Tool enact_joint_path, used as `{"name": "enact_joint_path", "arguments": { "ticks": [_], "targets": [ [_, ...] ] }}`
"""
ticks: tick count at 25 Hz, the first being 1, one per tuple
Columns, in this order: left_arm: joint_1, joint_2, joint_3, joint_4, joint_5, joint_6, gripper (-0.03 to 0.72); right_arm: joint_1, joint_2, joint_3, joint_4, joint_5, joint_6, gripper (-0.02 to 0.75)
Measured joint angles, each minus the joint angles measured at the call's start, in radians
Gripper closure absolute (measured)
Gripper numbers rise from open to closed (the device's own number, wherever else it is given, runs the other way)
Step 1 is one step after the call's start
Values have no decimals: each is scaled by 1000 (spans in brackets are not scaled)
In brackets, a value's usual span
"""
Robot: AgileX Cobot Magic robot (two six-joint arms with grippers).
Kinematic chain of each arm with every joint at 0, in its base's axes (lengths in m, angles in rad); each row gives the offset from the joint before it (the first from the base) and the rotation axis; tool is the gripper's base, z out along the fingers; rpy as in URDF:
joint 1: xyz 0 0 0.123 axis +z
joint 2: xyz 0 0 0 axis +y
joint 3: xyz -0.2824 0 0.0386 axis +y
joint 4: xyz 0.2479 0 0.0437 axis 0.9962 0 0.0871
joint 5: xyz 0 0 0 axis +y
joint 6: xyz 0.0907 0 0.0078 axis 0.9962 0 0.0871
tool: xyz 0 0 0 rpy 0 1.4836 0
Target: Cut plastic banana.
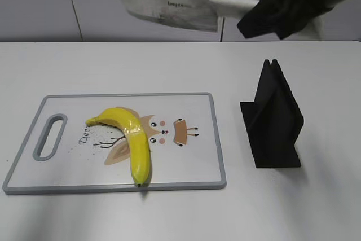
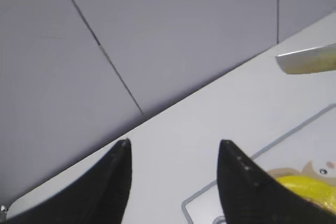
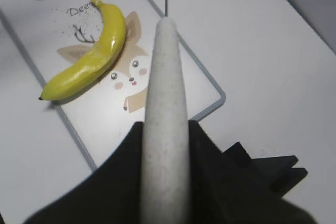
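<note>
The plastic banana (image 1: 131, 137) lies on the white cutting board (image 1: 186, 167), over its cartoon print. It also shows in the right wrist view (image 3: 89, 59) and partly in the left wrist view (image 2: 310, 190). My right gripper (image 1: 265, 12) is shut on the white handle of a cleaver knife (image 1: 169, 8), held high above the table's far side, blade pointing left. The handle (image 3: 165, 119) sits between the jaws (image 3: 165, 129). My left gripper (image 2: 173, 148) is open and empty, above the table near the board's corner; it is out of the exterior view.
A black knife stand (image 1: 273, 122) sits on the white table to the right of the board, also in the right wrist view (image 3: 273, 169). The board has a grey rim and a handle slot (image 1: 49, 136) at its left end. Grey wall panels stand behind.
</note>
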Motion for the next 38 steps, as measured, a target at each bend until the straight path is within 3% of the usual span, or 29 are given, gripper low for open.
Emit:
{"name": "enact_joint_path", "arguments": {
  "ticks": [4,9,12,21,31,34,38],
  "targets": [
    [-44,112,-98,-69,132,138,177,0,62,-5,77,47,-182,543],
    [-89,231,-160,-181,283,462,177,0,134,-33,212,73,-439,543],
    [-99,293,-163,-204,324,573,177,0,188,-73,238,112,-523,543],
    [-100,466,-163,-206,375,625,177,0,311,-228,262,204,-598,543],
    [-100,565,-164,-203,361,637,184,0,320,-244,272,225,-652,543],
    [-100,580,-164,-204,356,637,262,0,327,-244,276,224,-652,543],
    [-100,586,-164,-206,372,637,605,0,350,-245,285,209,-652,543]
  ]
}}
